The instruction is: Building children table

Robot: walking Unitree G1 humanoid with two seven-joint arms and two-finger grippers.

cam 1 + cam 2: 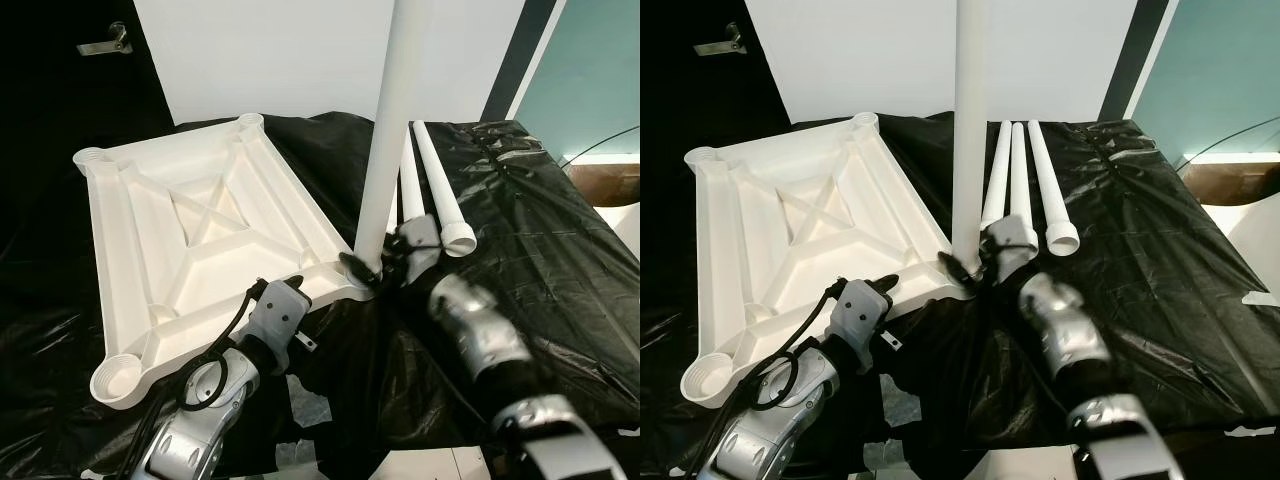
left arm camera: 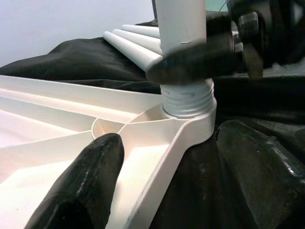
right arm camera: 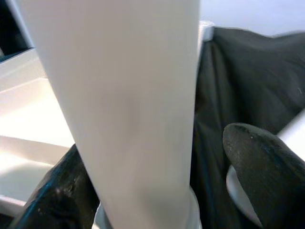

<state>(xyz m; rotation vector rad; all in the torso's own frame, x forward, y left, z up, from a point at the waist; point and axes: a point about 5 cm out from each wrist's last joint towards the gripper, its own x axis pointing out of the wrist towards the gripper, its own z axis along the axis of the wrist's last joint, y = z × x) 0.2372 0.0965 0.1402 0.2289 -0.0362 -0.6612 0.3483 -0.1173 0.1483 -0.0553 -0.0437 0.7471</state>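
One white tabletop (image 1: 200, 240), one upright leg (image 1: 395, 130), three loose legs (image 1: 1025, 180) lying flat

We see the tabletop (image 1: 190, 240) lying underside up on the sheet (image 1: 540, 260), at the left. A leg (image 1: 392, 130) stands upright in its near right corner socket. Right of that, further legs (image 1: 1025, 175) lie side by side on the sheet, running from near to far. A door handle (image 1: 105, 42) sits far left, behind the tabletop.
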